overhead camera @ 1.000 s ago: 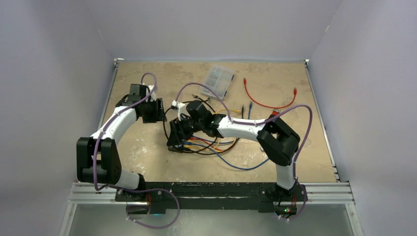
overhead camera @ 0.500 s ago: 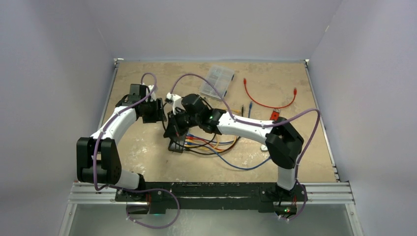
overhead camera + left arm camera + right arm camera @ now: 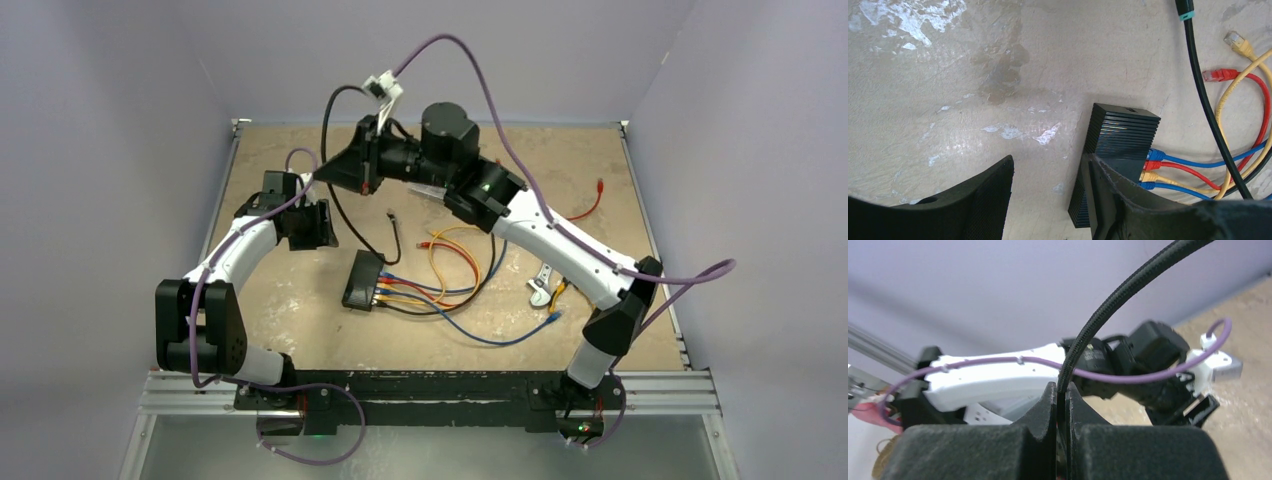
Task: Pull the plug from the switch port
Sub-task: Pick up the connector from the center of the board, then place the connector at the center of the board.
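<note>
The black switch [image 3: 362, 280] lies flat mid-table, also seen in the left wrist view [image 3: 1122, 131]. Blue, red and yellow plugs [image 3: 1154, 168] sit in its port row. My right gripper [image 3: 323, 176] is raised high over the far part of the table, shut on a black cable [image 3: 1083, 335] pinched between its fingers [image 3: 1062, 390]. That cable hangs down in a loop, and its free end [image 3: 390, 213], marked by a teal band [image 3: 1186, 15], hangs in the air apart from the switch. My left gripper [image 3: 1048, 170] hovers open just left of the switch, holding nothing.
Loose yellow, red and blue cables [image 3: 450, 285] fan out right of the switch. A red cable [image 3: 590, 207] and a partly hidden clear case [image 3: 437, 190] lie at the back. A wrench [image 3: 540, 286] rests at the right.
My right gripper shut on the black cable at the switch, then rose up and toward the back. The cable's end came away from the switch. The left arm stayed still.
</note>
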`<act>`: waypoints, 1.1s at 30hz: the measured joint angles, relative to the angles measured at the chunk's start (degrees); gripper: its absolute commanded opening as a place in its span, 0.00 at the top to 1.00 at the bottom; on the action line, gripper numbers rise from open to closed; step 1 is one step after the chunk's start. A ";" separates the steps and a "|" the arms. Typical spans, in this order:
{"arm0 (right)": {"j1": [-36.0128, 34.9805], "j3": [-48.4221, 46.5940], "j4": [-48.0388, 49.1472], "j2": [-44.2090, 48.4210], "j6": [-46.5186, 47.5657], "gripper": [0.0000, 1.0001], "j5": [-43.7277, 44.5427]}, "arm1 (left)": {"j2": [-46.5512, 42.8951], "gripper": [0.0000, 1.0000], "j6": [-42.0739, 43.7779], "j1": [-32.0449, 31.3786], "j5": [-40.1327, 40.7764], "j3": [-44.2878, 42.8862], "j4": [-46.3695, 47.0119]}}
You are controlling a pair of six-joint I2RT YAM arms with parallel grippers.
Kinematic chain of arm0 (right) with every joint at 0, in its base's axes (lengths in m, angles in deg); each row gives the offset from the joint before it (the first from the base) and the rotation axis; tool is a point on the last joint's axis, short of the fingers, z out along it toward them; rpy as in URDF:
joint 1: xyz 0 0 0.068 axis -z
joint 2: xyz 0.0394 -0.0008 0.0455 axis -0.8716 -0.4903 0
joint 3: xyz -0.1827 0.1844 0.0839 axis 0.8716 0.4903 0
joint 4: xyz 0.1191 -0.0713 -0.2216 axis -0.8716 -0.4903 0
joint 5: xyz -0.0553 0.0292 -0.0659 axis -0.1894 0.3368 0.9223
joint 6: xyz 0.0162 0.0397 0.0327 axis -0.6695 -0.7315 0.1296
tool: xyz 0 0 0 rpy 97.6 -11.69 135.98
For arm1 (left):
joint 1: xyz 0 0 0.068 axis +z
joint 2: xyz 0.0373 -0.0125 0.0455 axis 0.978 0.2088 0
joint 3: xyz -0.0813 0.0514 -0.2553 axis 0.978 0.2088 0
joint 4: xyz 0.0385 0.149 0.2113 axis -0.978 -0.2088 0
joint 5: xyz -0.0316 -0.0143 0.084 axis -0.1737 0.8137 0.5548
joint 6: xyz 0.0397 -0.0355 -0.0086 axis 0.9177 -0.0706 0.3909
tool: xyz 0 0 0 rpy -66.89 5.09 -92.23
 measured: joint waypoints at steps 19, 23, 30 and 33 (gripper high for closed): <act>12.57 -19.71 -10.19 0.17 -0.44 1.00 -1.16 | -0.02 0.47 0.00 0.00 0.66 0.00 -0.02; 16.24 -24.74 -16.59 -1.40 3.72 1.00 4.04 | -0.02 0.47 0.00 0.00 0.66 0.00 -0.02; 25.53 -26.03 -25.53 -1.99 9.16 1.00 11.26 | -0.02 0.47 0.00 0.00 0.63 0.00 -0.02; 29.83 -26.03 -28.76 -2.99 10.82 1.00 13.94 | -0.02 0.47 0.00 0.00 0.63 0.00 -0.02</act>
